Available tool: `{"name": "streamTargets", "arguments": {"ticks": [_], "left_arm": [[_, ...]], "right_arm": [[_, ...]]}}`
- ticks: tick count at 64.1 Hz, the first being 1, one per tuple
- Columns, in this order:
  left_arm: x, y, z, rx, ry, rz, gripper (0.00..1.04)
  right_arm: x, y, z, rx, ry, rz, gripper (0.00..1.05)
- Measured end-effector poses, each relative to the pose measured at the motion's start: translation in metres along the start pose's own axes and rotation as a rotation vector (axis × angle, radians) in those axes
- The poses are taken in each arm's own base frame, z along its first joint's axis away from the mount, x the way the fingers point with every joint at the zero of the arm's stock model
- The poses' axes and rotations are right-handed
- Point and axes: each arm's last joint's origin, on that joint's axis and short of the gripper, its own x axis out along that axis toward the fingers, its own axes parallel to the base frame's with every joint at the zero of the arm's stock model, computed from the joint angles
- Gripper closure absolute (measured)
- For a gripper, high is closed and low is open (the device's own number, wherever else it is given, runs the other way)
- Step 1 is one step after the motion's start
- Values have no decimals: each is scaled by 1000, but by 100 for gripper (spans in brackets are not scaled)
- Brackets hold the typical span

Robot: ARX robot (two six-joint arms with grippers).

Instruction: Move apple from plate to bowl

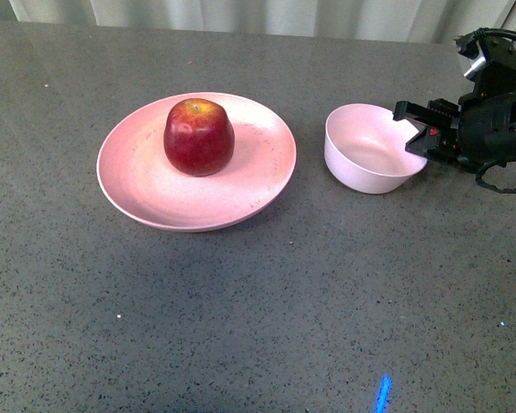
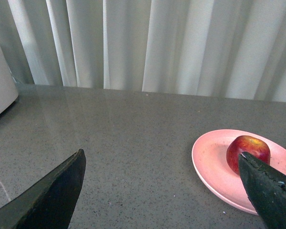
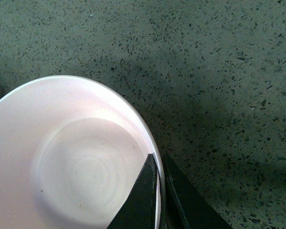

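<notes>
The dark-red apple (image 1: 199, 136) sits on the wide pale-pink plate (image 1: 133, 176) left of centre on the table. To its right stands the small pale-pink bowl (image 1: 365, 151), empty and tipped slightly. My right gripper (image 1: 419, 135) is shut on the bowl's right rim, one finger inside and one outside. In the right wrist view the bowl (image 3: 71, 162) fills the corner, with the right gripper (image 3: 158, 162) pinching its rim. In the left wrist view my left gripper (image 2: 162, 160) stands open above the table; the apple (image 2: 248, 150) and plate (image 2: 212, 162) lie beyond one fingertip.
The surface is a grey speckled tabletop (image 1: 258, 310). Pale curtains (image 2: 148, 43) hang behind the table's far edge. A white object (image 2: 0, 86) shows at the edge of the left wrist view.
</notes>
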Motion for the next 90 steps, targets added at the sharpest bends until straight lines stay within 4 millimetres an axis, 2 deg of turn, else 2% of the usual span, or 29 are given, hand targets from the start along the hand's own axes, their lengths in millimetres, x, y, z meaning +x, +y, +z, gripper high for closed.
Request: {"name": "streamTargets", "arguments": {"ticks": [18, 25, 30, 36, 39, 44, 47, 54, 59, 63, 74, 88, 90], "left_arm": [[0, 0, 0, 0, 0, 0, 9], [0, 0, 0, 0, 0, 0, 9], [0, 0, 0, 0, 0, 0, 9], [0, 0, 0, 0, 0, 0, 9], [0, 0, 0, 0, 0, 0, 9], [0, 0, 0, 0, 0, 0, 9], [0, 0, 0, 0, 0, 0, 9], [0, 0, 0, 0, 0, 0, 9], [0, 0, 0, 0, 0, 0, 9], [0, 0, 0, 0, 0, 0, 9], [0, 0, 0, 0, 0, 0, 9], [0, 0, 0, 0, 0, 0, 9], [0, 0, 0, 0, 0, 0, 9]], "right_arm": [[2, 0, -3, -1, 5, 13, 58], [-4, -1, 2, 0, -27, 18, 41], [-14, -2, 8, 1, -65, 24, 29], [-39, -4, 22, -1, -150, 40, 10], [-51, -3, 27, -4, -188, 43, 8], [-80, -3, 31, -30, -267, 33, 9], [-103, -4, 29, -57, -337, 5, 9], [-135, -6, 25, -84, -424, -49, 9], [-159, -12, 16, -188, -669, -145, 26], [-170, -13, 6, -227, -737, -164, 36], [-187, -14, -23, -266, -737, -175, 66], [-206, -14, -49, -279, -736, -179, 103], [-208, -14, -53, -280, -736, -182, 103]]}}
